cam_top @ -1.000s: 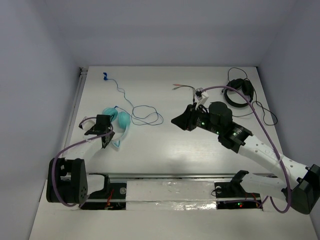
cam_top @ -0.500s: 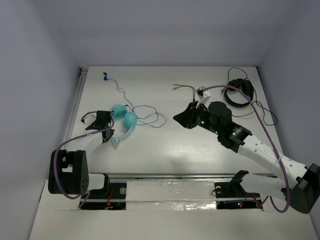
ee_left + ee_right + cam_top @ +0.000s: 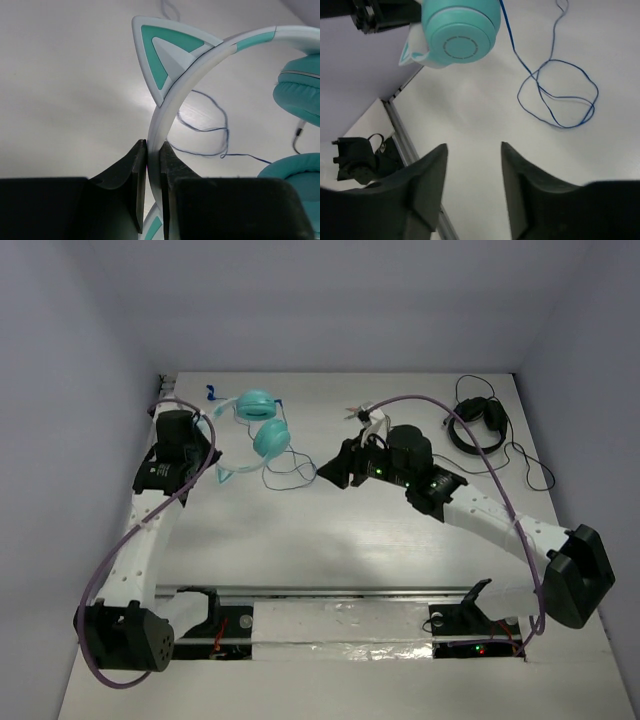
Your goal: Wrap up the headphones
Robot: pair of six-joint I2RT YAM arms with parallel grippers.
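Observation:
The teal headphones [image 3: 262, 422] with a white cat-ear headband [image 3: 190, 65] hang above the far left of the table. My left gripper [image 3: 210, 440] [image 3: 153, 146] is shut on the headband just below one cat ear. Both ear cups [image 3: 300, 95] dangle to its right. The thin dark cable [image 3: 290, 472] [image 3: 212, 127] trails in loops on the table, and its blue plug [image 3: 211, 392] lies at the far left. My right gripper [image 3: 325, 472] [image 3: 472, 147] stands open and empty over bare table, right of the cable loops [image 3: 560, 102] and below one ear cup [image 3: 460, 32].
Smaller black headphones [image 3: 475, 425] with their black cable lie at the far right. A loose cable with red tips [image 3: 362, 414] lies behind my right wrist. A metal rail [image 3: 150, 455] runs along the table's left edge.
My left gripper shut on the headband, then lifted the headphones away from the near left towards the far left. My right gripper shifted left towards the cable and opened wider.

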